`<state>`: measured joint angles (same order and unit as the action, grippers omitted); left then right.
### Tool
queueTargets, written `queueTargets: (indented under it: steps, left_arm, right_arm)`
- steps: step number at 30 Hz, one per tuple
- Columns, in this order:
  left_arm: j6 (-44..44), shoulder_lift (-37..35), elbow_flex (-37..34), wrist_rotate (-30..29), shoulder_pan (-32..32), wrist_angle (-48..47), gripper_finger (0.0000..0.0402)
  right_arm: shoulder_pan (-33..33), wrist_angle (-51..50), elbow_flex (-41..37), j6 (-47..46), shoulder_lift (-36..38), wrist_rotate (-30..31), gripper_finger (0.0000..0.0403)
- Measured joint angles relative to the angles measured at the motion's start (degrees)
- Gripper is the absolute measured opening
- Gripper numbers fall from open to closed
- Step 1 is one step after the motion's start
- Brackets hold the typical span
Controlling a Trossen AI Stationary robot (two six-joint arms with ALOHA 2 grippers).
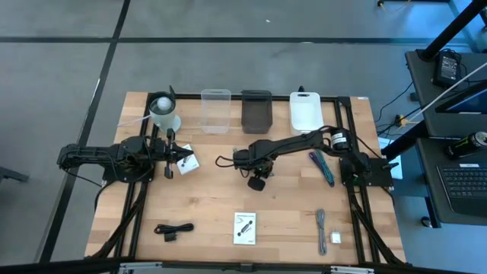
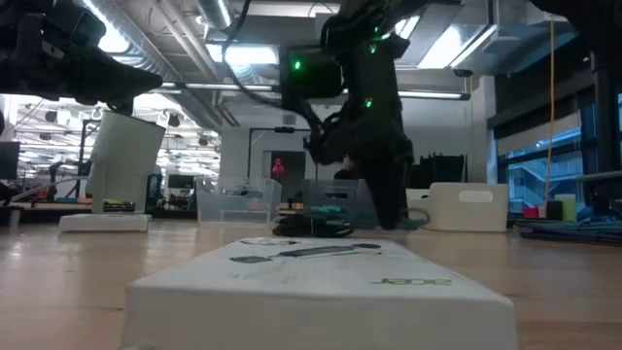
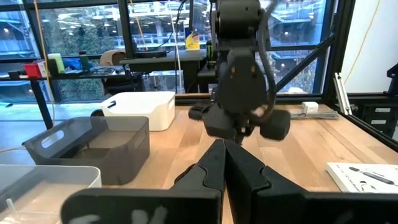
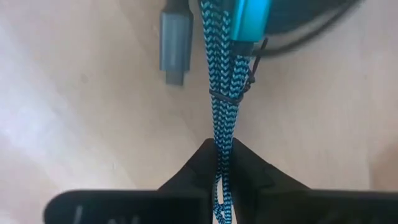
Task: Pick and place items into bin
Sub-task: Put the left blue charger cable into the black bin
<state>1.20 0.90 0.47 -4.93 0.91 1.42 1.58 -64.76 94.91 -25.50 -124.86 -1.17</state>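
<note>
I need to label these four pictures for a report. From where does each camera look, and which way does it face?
High view: above, facing down; both arms, three bins.
Low view: table height, facing across a white box; right arm.
Left wrist view: over shut left gripper, facing the right arm.
Right wrist view: facing down; right gripper pinches a blue braided cable.
Shared: high and left wrist views show the bins.

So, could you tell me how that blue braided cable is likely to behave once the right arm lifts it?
The cable will probably hang limp, since it is braided and folded into parallel strands. A thin tie binds those strands, so the bundle should stay together. The right pincer pinches only a narrow part, so the connector end may swing.
</note>
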Motion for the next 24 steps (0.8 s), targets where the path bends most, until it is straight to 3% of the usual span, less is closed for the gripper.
queueTargets:
  steps: [3,24]
  left_arm:
    - [0.0,0.0,0.0,0.0,0.0,0.0,0.0002]
    - [0.0,0.0,0.0,-0.1,0.0,0.0,0.0002]
  right_arm:
    - [0.0,-1.2,0.1,0.0,1.6,0.0,0.0011]
    - [-2.5,-0.1,0.1,-10.7,19.8,4.0,0.0013]
